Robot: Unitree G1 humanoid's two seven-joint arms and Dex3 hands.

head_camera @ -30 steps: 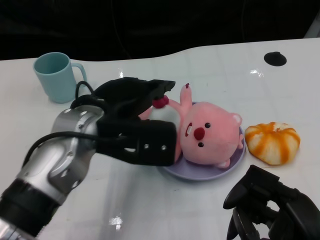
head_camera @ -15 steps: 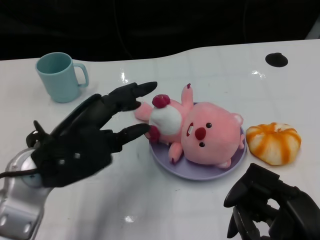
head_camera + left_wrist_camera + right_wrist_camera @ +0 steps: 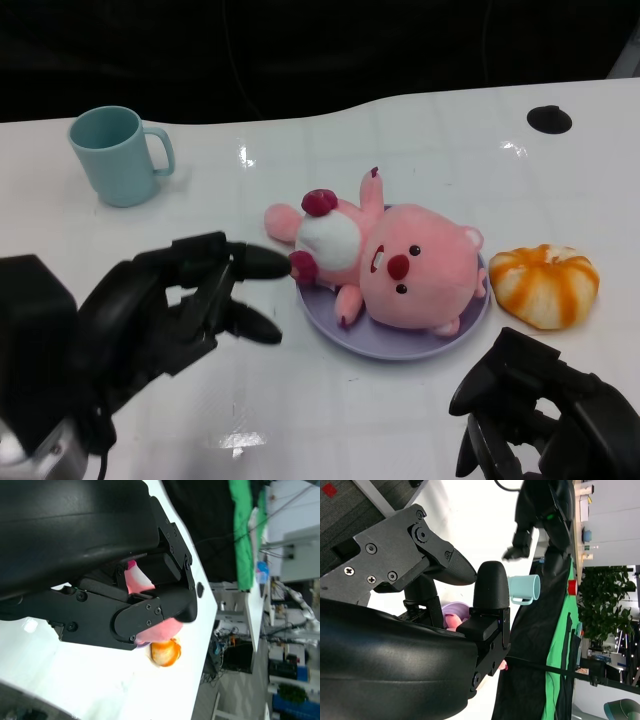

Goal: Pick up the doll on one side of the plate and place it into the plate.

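In the head view, the pink doll (image 3: 385,262) lies on its back in the purple plate (image 3: 400,340) at the centre of the frame, its big head toward the right rim and its white belly, arms and feet sticking out over the plate's left edge onto the white table (image 3: 400,140). The left hand (image 3: 175,305) sits at the lower left of the frame, just left of the plate, holding nothing; its fingers (image 3: 255,263) are spread apart and point toward the doll, the uppermost tip close to the doll's nearest foot, though contact there cannot be told. The right hand (image 3: 545,405) is at the lower right corner, below the plate, with its fingers curled downward and nothing visible in them. An orange and white bun-shaped toy (image 3: 545,283) rests just to the right of the plate, near its rim. A light blue mug (image 3: 115,153) stands upright at the upper left, well apart from the plate, handle to its right. A small black disc (image 3: 549,118) lies at the upper right of the table. In the left wrist view, bits of the pink doll and the orange toy (image 3: 165,652) show past the black fingers. In the right wrist view, the mug (image 3: 524,589) shows beyond the hand.
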